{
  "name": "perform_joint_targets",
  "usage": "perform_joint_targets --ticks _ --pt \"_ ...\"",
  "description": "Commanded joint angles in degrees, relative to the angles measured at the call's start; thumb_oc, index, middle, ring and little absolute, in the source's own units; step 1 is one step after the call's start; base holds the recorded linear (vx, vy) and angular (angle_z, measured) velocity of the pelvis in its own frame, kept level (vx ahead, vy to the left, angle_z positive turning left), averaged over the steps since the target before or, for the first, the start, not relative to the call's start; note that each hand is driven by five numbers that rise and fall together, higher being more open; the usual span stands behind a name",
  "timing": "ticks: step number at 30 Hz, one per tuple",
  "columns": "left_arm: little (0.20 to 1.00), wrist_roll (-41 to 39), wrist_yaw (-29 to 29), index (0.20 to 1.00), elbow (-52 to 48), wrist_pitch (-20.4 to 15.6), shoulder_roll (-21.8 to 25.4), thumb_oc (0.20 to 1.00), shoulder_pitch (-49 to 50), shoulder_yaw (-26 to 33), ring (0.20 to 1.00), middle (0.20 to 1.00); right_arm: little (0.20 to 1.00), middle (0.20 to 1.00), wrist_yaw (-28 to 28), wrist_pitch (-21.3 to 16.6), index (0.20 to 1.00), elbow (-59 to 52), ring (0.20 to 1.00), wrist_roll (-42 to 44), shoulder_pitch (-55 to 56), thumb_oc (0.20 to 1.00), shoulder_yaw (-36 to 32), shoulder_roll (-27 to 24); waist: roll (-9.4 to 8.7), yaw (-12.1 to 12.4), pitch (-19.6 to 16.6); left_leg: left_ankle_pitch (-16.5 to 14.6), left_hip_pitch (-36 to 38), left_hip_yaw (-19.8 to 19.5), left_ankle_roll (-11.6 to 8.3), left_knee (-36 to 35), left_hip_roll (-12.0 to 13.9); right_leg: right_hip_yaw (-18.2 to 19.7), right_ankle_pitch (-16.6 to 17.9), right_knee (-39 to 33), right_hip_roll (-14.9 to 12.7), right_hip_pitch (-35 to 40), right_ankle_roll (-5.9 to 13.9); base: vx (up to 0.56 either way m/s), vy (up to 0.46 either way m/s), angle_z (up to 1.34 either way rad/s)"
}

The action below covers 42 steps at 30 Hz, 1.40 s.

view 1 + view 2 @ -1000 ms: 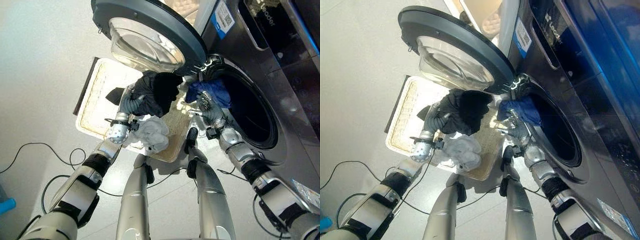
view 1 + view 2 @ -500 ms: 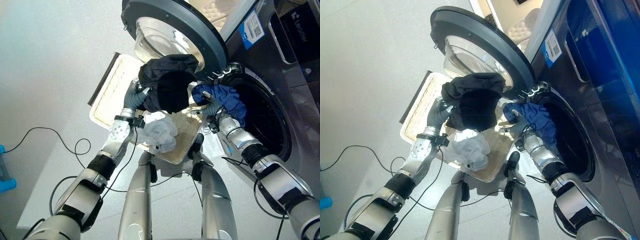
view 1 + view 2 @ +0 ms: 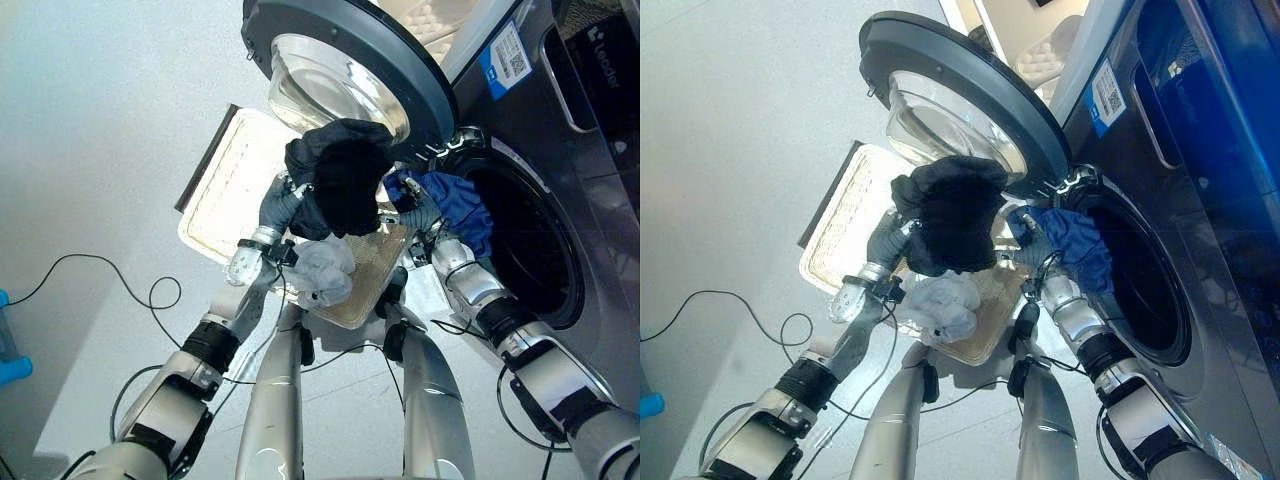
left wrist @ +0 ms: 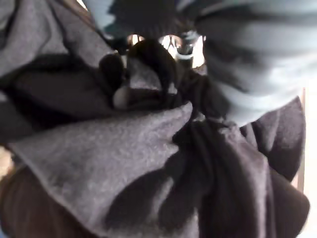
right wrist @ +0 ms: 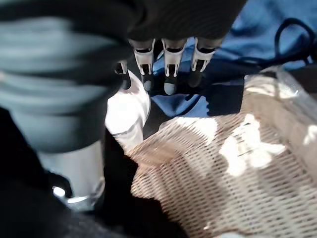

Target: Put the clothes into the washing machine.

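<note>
My left hand (image 3: 278,208) is shut on a black garment (image 3: 340,190), held up between the basket and the washing machine's open door (image 3: 340,60). In the left wrist view the dark cloth (image 4: 124,163) bunches round the curled fingers. A blue garment (image 3: 455,200) hangs over the lower rim of the drum opening (image 3: 530,250). My right hand (image 3: 418,215) is beside it, and its straight fingers (image 5: 169,64) rest against the blue cloth (image 5: 257,34). A white garment (image 3: 322,272) lies in the wicker basket (image 3: 230,190).
The round door with its glass bowl stands open just above the black garment. The wicker basket (image 5: 223,173) sits on the floor right in front of the machine, under both hands. A blue object (image 3: 8,365) lies at the far left floor edge.
The whole picture shifted a second ago, so the camera moved. Since then my left hand has lifted the black garment a little. My right hand stays at the blue cloth.
</note>
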Motion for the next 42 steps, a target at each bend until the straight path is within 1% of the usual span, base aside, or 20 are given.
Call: perform_joint_targets --ticks 1,8,12,16,18,19,21,24,25,26,29,31,32,33,34,35,36,37,39,42 --pt "0.200 -2.8 -5.1 0.200 -7.6 0.9 -2.5 0.200 -1.0 -1.9 0.200 0.200 1.000 1.000 3.7 -4.9 1.000 -5.7 1.000 4.3 -1.5 1.000 1.2 0.0 2.09 0.2 -0.6 -5.2 -0.4 3.1 -1.81 3.0 -2.1 -0.5 -3.0 5.8 -0.2 -0.9 6.54 0.00 0.000 0.00" --pt "0.200 -2.9 -10.7 0.200 -5.6 4.9 -4.7 0.200 -4.5 -5.1 0.200 0.200 1.000 1.000 12.1 -6.8 1.000 -4.6 1.000 15.1 -2.6 1.000 1.4 2.3 1.31 -0.7 -0.6 -5.3 0.2 3.8 -1.75 3.3 -1.9 0.3 -2.3 4.9 0.4 -0.4 6.49 0.00 0.000 0.00" --pt "0.200 -1.2 -13.7 0.200 -4.6 7.0 -5.4 0.200 -6.8 -6.8 0.200 0.200 1.000 1.000 15.8 -7.9 1.000 -3.1 1.000 17.3 -2.7 1.000 1.4 3.1 0.82 -1.4 -0.6 -5.4 0.5 4.3 -1.75 3.7 -1.7 0.9 -2.1 4.8 0.7 -0.2 6.53 0.00 0.003 -0.02" --pt "0.200 -1.1 -14.3 0.200 -4.2 7.4 -5.5 0.200 -7.5 -7.3 0.200 0.200 1.000 1.000 17.1 -8.2 1.000 -2.7 1.000 17.9 -2.8 1.000 1.4 3.2 0.68 -1.6 -0.6 -5.3 0.6 4.4 -1.78 3.7 -1.6 1.1 -2.0 4.7 0.8 -0.2 6.54 0.00 0.008 -0.08" --pt "0.200 -1.2 -17.0 0.200 -2.5 8.4 -6.2 0.200 -9.6 -8.6 0.200 0.200 1.000 1.000 22.1 -9.0 1.000 -1.6 1.000 21.0 -3.2 1.000 1.6 3.7 0.08 -2.1 -0.6 -5.2 0.9 5.0 -1.83 3.7 -1.3 1.7 -1.8 4.4 1.4 0.0 6.58 0.00 0.015 -0.07" --pt "0.200 -1.0 -18.6 0.200 -0.9 9.7 -6.8 0.200 -11.3 -9.3 0.200 0.200 1.000 1.000 27.2 -10.4 1.000 -0.8 1.000 25.4 -3.2 1.000 1.5 4.4 -0.45 -2.6 -0.6 -5.3 1.1 5.3 -1.96 3.9 -1.0 2.1 -1.7 4.2 1.7 0.2 6.63 0.00 0.003 -0.13" --pt "0.200 -0.8 -18.9 0.200 0.1 9.8 -7.0 0.200 -12.0 -9.6 0.200 0.200 1.000 1.000 28.9 -11.0 1.000 -0.3 1.000 27.1 -3.4 1.000 1.4 4.8 -0.66 -2.8 -0.6 -5.3 1.1 5.5 -2.03 3.9 -0.9 2.2 -1.7 4.2 1.9 0.4 6.66 0.00 -0.003 -0.17" --pt "0.200 -1.0 -19.8 0.200 2.7 10.4 -7.6 0.200 -13.7 -9.4 0.200 0.200 1.000 1.000 36.1 -11.3 1.000 0.1 1.000 35.9 -3.5 1.000 0.2 5.9 -1.24 -3.3 -0.6 -5.3 1.4 5.7 -2.28 4.0 -0.6 2.5 -1.7 4.0 2.2 0.6 6.75 0.00 -0.003 -0.13" --pt "0.200 -1.0 -19.8 0.200 2.7 10.4 -7.6 0.200 -13.7 -9.4 0.200 0.200 1.000 1.000 36.1 -11.3 1.000 0.1 1.000 35.9 -3.5 1.000 0.2 5.9 -1.24 -3.3 -0.6 -5.3 1.4 5.7 -2.28 4.0 -0.6 2.5 -1.7 4.0 2.2 0.6 6.75 0.00 0.004 -0.11" --pt "0.200 -0.7 -19.3 0.200 4.9 10.0 -7.7 0.200 -14.6 -9.3 0.200 0.200 1.000 1.000 41.8 -11.0 1.000 0.2 1.000 42.0 -3.0 1.000 -0.9 6.9 -1.65 -3.6 -0.6 -5.4 1.6 5.9 -2.53 4.0 -0.4 2.5 -1.8 3.8 2.5 0.9 6.83 0.00 0.005 -0.07" --pt "0.200 -0.7 -18.7 0.200 6.3 10.0 -7.9 0.200 -15.1 -8.8 0.200 0.200 1.000 1.000 44.8 -10.4 1.000 -0.2 1.000 46.2 -2.7 1.000 -1.7 7.6 -1.89 -3.9 -0.6 -5.5 1.5 6.0 -2.67 4.1 -0.3 2.7 -1.8 3.7 2.6 0.9 6.86 0.00 0.001 -0.09" --pt "0.200 -0.3 -18.1 0.200 7.2 10.1 -7.7 0.200 -15.2 -8.2 0.200 0.200 1.000 1.000 48.2 -9.6 1.000 -0.6 1.000 49.5 -2.1 1.000 -2.6 8.1 -2.07 -4.0 -0.6 -5.6 1.6 6.0 -2.76 4.0 -0.2 2.7 -1.9 3.7 2.6 1.0 6.95 0.00 -0.005 -0.07" --pt "0.200 -0.3 -18.1 0.200 7.2 10.1 -7.7 0.200 -15.2 -8.2 0.200 0.200 1.000 1.000 48.2 -9.6 1.000 -0.6 1.000 49.5 -2.1 1.000 -2.6 8.1 -2.07 -4.0 -0.6 -5.6 1.6 6.0 -2.76 4.0 -0.2 2.7 -1.9 3.7 2.6 1.0 6.95 0.00 0.000 0.00" --pt "0.200 1.3 -17.5 0.200 8.3 10.0 -7.7 0.200 -15.1 -7.6 0.200 0.200 1.000 1.000 51.8 -9.1 1.000 -1.0 1.000 52.9 -1.4 1.000 -3.5 8.6 -2.28 -4.1 -0.6 -5.7 1.7 6.1 -2.86 3.9 0.0 2.5 -2.0 3.7 2.6 1.0 7.07 0.00 0.000 0.00" --pt "0.200 1.7 -17.3 0.200 8.9 10.1 -7.5 0.200 -15.2 -7.5 0.200 0.200 1.000 1.000 53.3 -8.9 1.000 -0.7 1.000 54.6 -1.2 1.000 -4.0 8.8 -2.40 -4.1 -0.6 -5.7 1.6 6.1 -2.90 3.9 0.0 2.5 -2.0 3.7 2.6 1.0 7.09 0.00 0.000 0.00" --pt "0.200 2.2 -17.1 0.200 9.9 9.9 -7.5 0.200 -15.1 -7.4 0.200 0.200 0.573 0.573 55.3 -8.7 0.573 -0.6 0.573 56.9 -0.9 0.573 -4.5 9.2 -2.51 -4.2 -0.6 -5.8 1.3 6.2 -2.95 4.2 0.2 2.4 -2.0 3.9 2.5 0.8 7.12 0.00 0.000 0.00" --pt "0.200 2.6 -16.9 0.200 10.1 10.0 -7.4 0.200 -15.1 -7.3 0.200 0.200 0.253 0.253 55.9 -8.5 0.253 -0.7 0.253 58.0 -0.7 0.253 -4.7 9.4 -2.56 -4.2 -0.6 -5.8 1.4 6.2 -2.95 4.2 0.2 2.4 -2.1 3.9 2.5 0.8 7.16 0.00 0.000 0.00" --pt "0.200 3.4 -16.7 0.200 10.5 10.1 -7.5 0.200 -15.0 -7.2 0.200 0.200 0.200 0.200 57.1 -8.0 0.200 -0.8 0.200 59.2 -0.4 0.200 -5.1 9.9 -2.64 -4.3 -0.6 -5.9 1.4 6.2 -2.98 4.2 0.3 2.4 -2.1 4.0 2.5 0.7 7.22 0.00 0.000 0.00" --pt "0.200 4.6 -16.1 0.200 12.1 9.8 -7.6 0.200 -15.1 -7.1 0.200 0.200 0.200 0.200 59.1 -7.0 0.200 -0.4 0.200 61.6 0.0 0.200 -5.5 10.8 -2.88 -4.4 -0.6 -6.0 1.2 6.2 -3.04 4.5 0.4 2.3 -2.2 4.2 2.5 0.7 7.29 0.00 0.000 0.00" --pt "0.200 7.4 -14.2 0.200 14.1 9.0 -7.9 0.200 -15.2 -6.9 0.200 0.200 0.200 0.200 59.6 -6.2 0.200 0.5 0.200 62.9 0.3 0.200 -5.8 11.6 -3.12 -4.5 -0.6 -6.0 1.0 6.5 -3.18 4.7 0.7 2.2 -2.3 4.2 2.5 0.7 7.34 0.00 0.000 0.00"
